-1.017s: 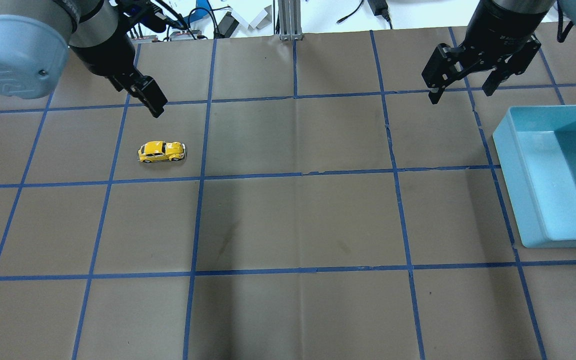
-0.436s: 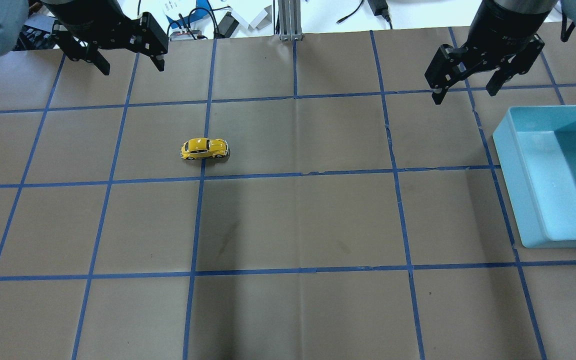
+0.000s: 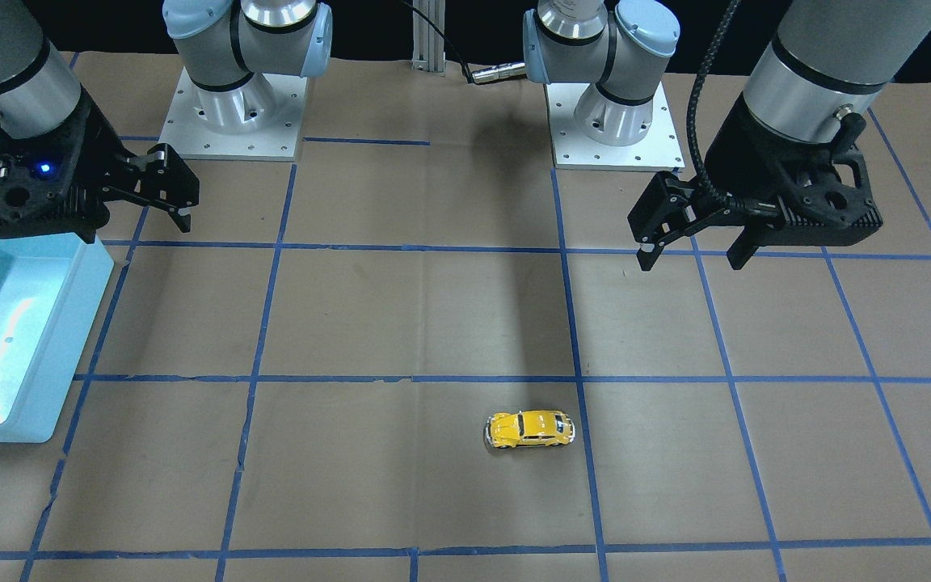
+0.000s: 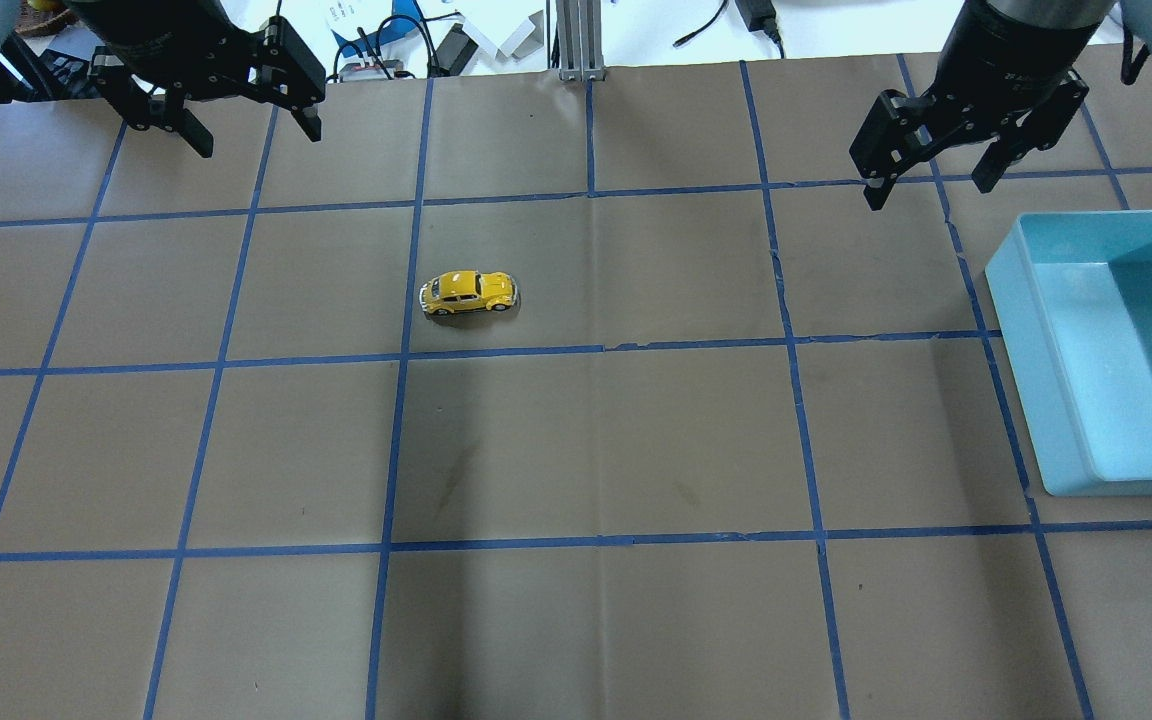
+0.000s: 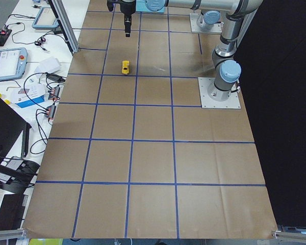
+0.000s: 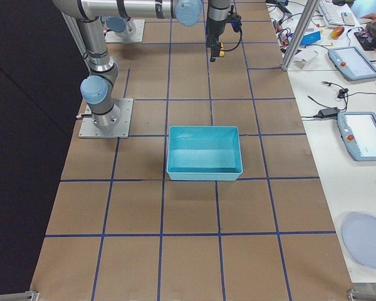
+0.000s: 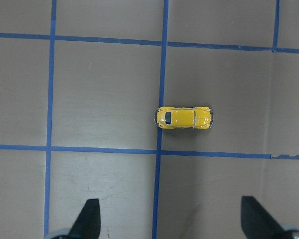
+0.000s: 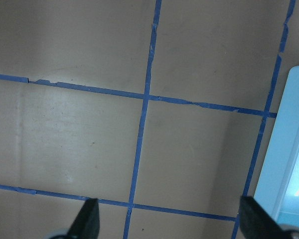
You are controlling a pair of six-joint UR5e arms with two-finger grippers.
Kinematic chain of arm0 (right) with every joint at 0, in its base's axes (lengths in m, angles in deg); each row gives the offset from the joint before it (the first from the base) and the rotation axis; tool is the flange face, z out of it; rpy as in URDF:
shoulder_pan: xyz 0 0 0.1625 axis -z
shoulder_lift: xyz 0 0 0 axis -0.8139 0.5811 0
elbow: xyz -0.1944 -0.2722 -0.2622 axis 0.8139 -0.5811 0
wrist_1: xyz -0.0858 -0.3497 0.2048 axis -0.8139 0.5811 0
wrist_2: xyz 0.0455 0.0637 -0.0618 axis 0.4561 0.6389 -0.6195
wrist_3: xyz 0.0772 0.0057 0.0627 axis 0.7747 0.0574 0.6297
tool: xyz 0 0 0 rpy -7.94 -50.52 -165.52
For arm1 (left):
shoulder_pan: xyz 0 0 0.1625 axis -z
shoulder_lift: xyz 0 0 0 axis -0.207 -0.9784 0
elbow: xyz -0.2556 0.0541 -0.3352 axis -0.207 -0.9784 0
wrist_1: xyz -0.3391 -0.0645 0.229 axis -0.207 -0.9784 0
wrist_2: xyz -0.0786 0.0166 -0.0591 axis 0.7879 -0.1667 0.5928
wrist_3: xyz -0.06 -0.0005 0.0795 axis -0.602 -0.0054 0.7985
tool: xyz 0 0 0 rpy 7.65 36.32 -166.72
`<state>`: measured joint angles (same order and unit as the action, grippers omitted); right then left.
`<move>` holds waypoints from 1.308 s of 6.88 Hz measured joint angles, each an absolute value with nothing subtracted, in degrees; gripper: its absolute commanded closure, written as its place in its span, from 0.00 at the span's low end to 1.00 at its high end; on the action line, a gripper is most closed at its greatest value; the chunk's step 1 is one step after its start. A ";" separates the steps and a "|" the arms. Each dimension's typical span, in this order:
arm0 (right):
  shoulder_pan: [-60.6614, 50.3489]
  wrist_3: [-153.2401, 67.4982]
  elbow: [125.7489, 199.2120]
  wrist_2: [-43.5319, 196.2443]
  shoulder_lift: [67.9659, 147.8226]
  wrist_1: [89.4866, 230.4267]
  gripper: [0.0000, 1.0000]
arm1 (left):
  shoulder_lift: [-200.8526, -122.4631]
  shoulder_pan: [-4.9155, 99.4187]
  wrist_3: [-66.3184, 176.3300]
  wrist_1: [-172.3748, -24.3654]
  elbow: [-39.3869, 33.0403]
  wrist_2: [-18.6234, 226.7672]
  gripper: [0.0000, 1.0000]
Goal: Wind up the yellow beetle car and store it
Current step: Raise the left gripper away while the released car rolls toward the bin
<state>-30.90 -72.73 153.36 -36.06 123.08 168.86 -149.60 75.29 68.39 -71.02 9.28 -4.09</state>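
Well apart from the yellow beetle car sits a blue bin; left claw and right claw gape wide.

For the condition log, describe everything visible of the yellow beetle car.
The yellow beetle car is a small glossy toy with a rounded body, dark windows and silver bumpers. It stands upright on its wheels on the brown paper table, lengthwise across it, close beside a blue tape line. Only the table touches it; the left gripper and right gripper are open, well apart from it.
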 measured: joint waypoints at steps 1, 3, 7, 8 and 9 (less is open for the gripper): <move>-30.83 -72.73 153.35 -36.07 123.08 168.85 0.00 | -149.47 75.28 68.43 -71.08 9.01 -3.95 0.00; -30.75 -72.77 153.34 -36.06 123.09 168.92 0.00 | -149.39 75.27 68.68 -71.12 8.86 -4.01 0.00; -30.72 -72.79 153.33 -36.05 123.11 168.92 0.00 | -149.36 75.24 69.84 -71.12 8.79 -4.03 0.00; -30.72 -72.77 153.33 -36.05 123.11 168.91 0.00 | -149.36 75.24 69.89 -71.11 8.78 -4.03 0.00; -30.77 -72.70 153.33 -35.95 123.09 168.91 0.00 | -149.36 75.24 69.91 -71.06 8.78 -4.03 0.00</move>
<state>-30.77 -72.70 153.33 -35.95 123.09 168.91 -149.36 75.24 69.91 -71.06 8.78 -4.03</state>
